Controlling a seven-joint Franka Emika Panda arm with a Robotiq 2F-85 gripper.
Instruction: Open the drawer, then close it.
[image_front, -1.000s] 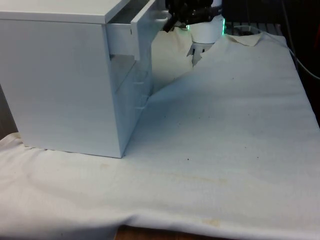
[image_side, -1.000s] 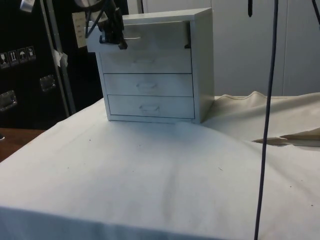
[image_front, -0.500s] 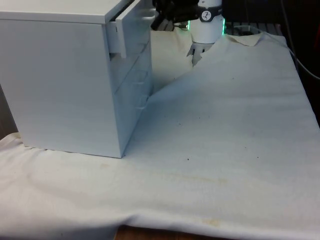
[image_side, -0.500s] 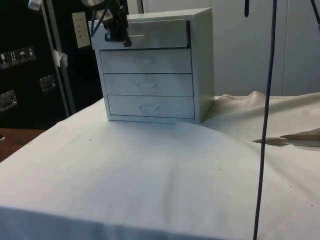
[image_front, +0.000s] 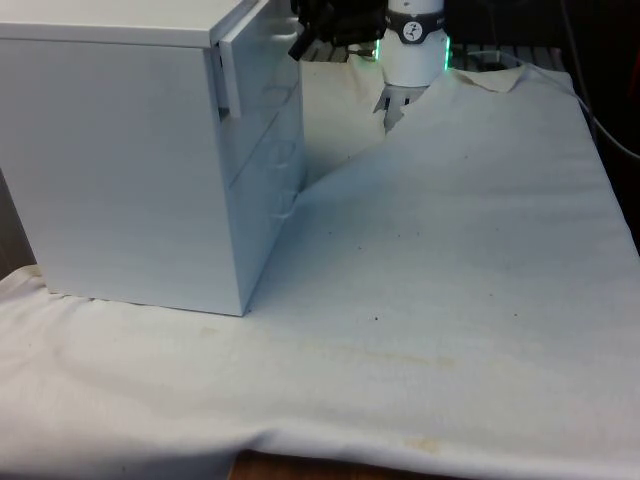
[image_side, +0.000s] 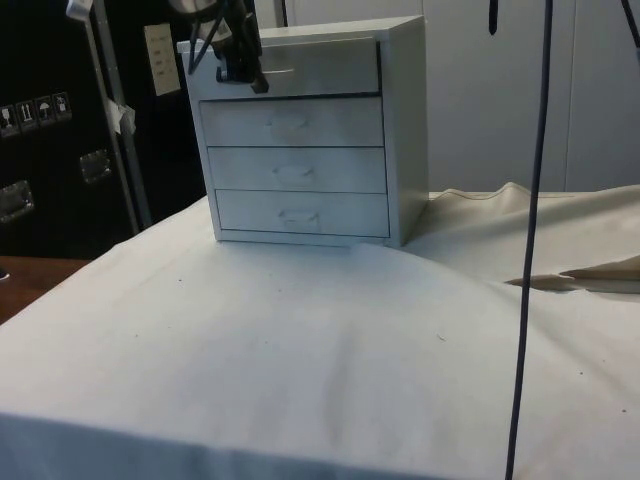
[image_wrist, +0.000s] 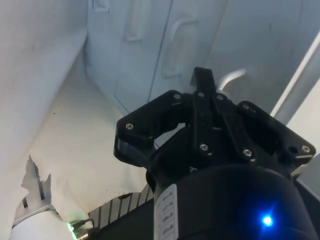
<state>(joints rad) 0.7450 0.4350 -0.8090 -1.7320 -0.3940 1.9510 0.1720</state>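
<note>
A white chest of drawers (image_front: 130, 150) stands on the cloth at the front view's left, its front facing the side camera (image_side: 400, 120). Its top drawer (image_side: 320, 68) sticks out only a little, and its front edge (image_front: 228, 75) stands just proud of the chest. My black gripper (image_side: 255, 80) is at that drawer's front, at the chest's top corner (image_front: 300, 35). The wrist view has the fingers (image_wrist: 204, 80) pressed together, with the drawer's silver handle (image_wrist: 232, 77) curving out from behind them. The three lower drawers (image_side: 295, 170) are flush.
A dark cable (image_side: 530, 250) hangs down in front of the side camera. The white cloth (image_front: 430, 250) is rumpled into a fold (image_side: 580, 270) beside the chest and rises in a ridge (image_front: 400, 130) near the robot's base.
The top drawer has slid most of the way back into the chest. My gripper went in with it, staying at the handle.
</note>
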